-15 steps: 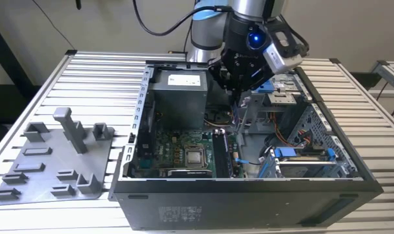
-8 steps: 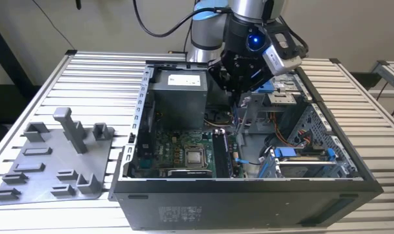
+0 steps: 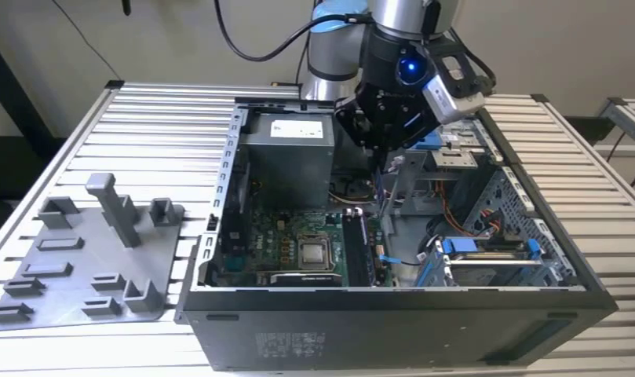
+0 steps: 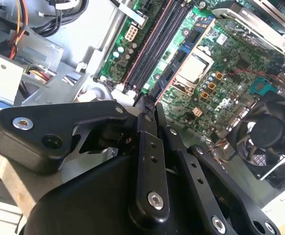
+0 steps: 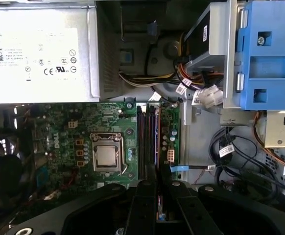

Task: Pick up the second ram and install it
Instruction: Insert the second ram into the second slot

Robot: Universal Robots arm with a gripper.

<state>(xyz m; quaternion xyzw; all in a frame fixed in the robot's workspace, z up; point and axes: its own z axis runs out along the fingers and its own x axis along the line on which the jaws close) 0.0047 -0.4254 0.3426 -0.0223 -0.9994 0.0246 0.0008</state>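
Gripping the second ram (image 5: 155, 174) edge-on, the claw (image 5: 158, 185) stands almost closed, its fingers pinching the strip's flat faces just above the black memory slots (image 5: 147, 137) of the green board (image 5: 59, 142). Assessment: the strip is probably light, stiff, thin and fragile, best held by its faces, clear of the contacts. Writing: the power supply (image 5: 89, 58) carries a white printed label (image 5: 35, 54); nothing on the ram is legible.

Bright, even room light; shadow pools inside the computer case (image 3: 401, 334).
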